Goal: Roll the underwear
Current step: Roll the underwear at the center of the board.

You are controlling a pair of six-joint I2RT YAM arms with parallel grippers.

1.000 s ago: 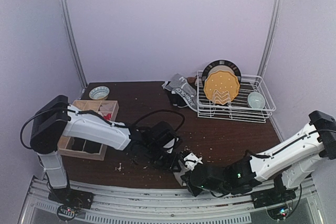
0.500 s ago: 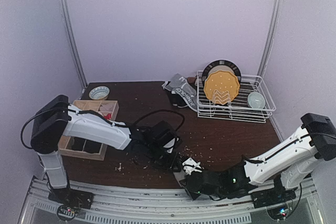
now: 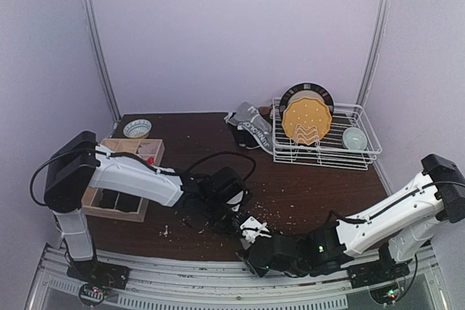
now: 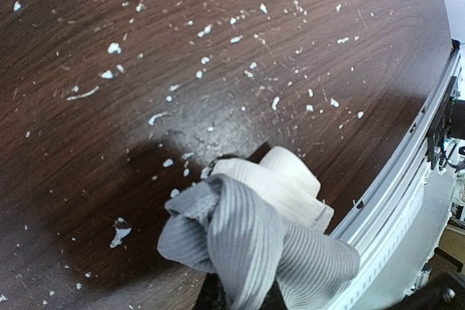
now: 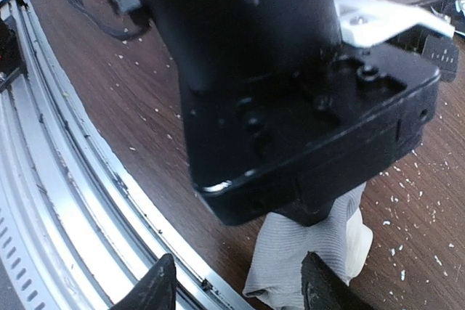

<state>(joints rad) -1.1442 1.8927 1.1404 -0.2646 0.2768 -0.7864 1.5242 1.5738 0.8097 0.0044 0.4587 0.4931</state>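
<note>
**A:** Where is the piece being worked?

**B:** At six o'clock on the table (image 4: 145,49), close to the metal rail (image 5: 65,179). The left gripper (image 4: 241,301) is clamped on a bunched pair of grey ribbed briefs (image 4: 247,245). Their white waistband (image 4: 287,186) is curled into a thick lump on the far side of the bundle. I cannot tell whether the cloth rests on the wood or hangs just above it.

**A:** And the other claw?

**B:** The right gripper (image 5: 241,284) holds nothing. Its fingers (image 5: 161,287) stand wide apart and point at the briefs from the rail side. The left gripper's black body fills most of the right wrist view, so the two are very near each other.

**A:** How would you do this step well?

**B:** As I judge it, the bundle is too crumpled to roll as it is. The right gripper should take a free edge low down, clear of the left fingers. Then the pair should draw the cloth out flat toward twelve o'clock, away from the rail, before any turning starts. Rolling from the stiff waistband would give a firm core. Soft ribbed cloth will spring open unless it is kept taut. The arms need to move slowly, since at this closeness a knock between them seems the likeliest fault.

**A:** Anything readable?

**B:** The held waistband shows no print. The heap of underwear (image 3: 251,125) at about one o'clock, beside the dish rack (image 3: 363,152), has white lettering on a band, but it is too small to read. The white specks (image 4: 112,49) on the wood are only crumbs.
</note>
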